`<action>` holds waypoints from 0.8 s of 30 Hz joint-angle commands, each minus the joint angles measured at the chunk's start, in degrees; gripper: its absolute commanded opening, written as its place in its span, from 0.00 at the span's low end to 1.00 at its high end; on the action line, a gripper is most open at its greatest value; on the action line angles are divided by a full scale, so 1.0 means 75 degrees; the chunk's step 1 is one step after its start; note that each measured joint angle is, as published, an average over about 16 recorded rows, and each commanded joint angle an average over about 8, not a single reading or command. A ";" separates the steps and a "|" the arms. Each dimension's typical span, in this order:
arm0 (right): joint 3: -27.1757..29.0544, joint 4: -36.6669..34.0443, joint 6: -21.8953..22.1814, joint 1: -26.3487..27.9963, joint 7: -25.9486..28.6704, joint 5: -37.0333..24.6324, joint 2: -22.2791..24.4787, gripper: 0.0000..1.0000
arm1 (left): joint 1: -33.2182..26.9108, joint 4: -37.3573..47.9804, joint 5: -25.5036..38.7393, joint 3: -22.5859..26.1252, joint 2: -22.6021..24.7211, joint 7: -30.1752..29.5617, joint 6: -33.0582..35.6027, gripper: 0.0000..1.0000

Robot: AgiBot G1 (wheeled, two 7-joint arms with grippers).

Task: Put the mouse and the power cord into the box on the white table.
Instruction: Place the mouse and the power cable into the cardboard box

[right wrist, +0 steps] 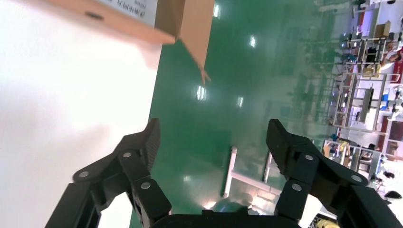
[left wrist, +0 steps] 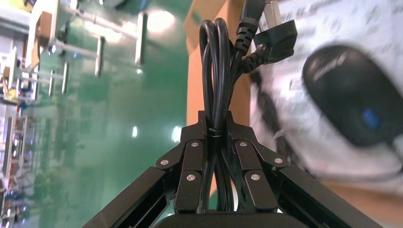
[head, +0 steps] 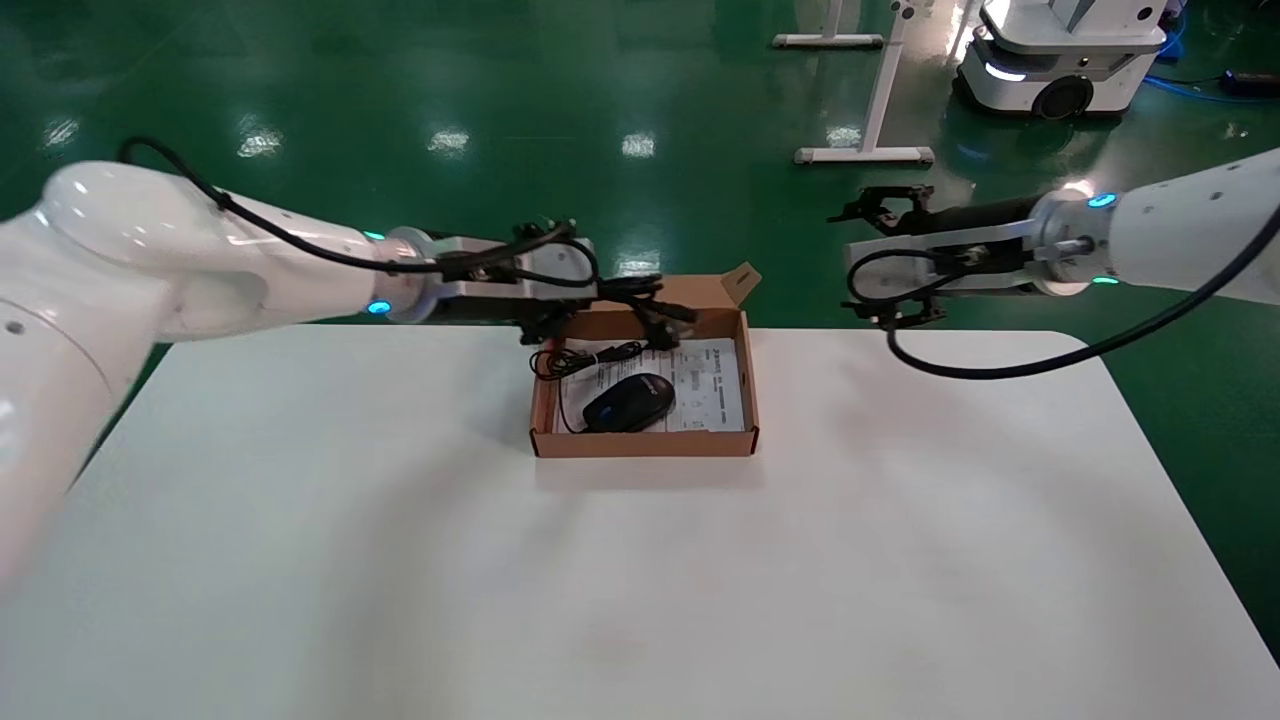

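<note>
Left gripper [left wrist: 216,130] clenched on the bundled power cord [left wrist: 216,71] over the far-left corner of the box [head: 645,443] at the middle of the table's far edge – mouse [head: 630,402] lies inside – right gripper [right wrist: 214,142] released, parked off the far-right edge.

We see glossy white rounded arm shells, cyan light rings at both wrists, and black cables looping along them. The left gripper [left wrist: 216,126] and right gripper [right wrist: 213,142] have black linkage fingers with silver screws.

Green glossy floor [head: 400,90], white stand legs [head: 870,150], wheeled white robot base [head: 1060,60].
</note>
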 commanded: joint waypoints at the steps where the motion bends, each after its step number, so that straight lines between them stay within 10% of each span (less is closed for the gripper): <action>1: 0.0023 -0.0099 -0.0082 0.0037 -0.0115 0.0027 0.0127 1.00 | 0.0244 -0.0260 -0.0110 -0.0040 0.0039 -0.0035 -0.0055 0.00; 10: 0.0079 -0.0353 -0.0296 0.0073 -0.0372 0.0106 0.0334 1.00 | 0.0689 -0.0972 -0.0313 0.0364 0.0049 -0.0473 -0.0194 0.00; 18: 0.0095 -0.0442 -0.0509 0.0137 -0.0446 0.0138 0.0446 1.00 | 0.0762 -0.1156 -0.0366 0.0725 0.0047 -0.0629 -0.0326 0.96; 24: 0.0112 -0.0444 -0.0588 0.0167 -0.0459 0.0172 0.0473 1.00 | 0.0782 -0.1199 -0.0401 0.0787 0.0050 -0.0644 -0.0368 1.00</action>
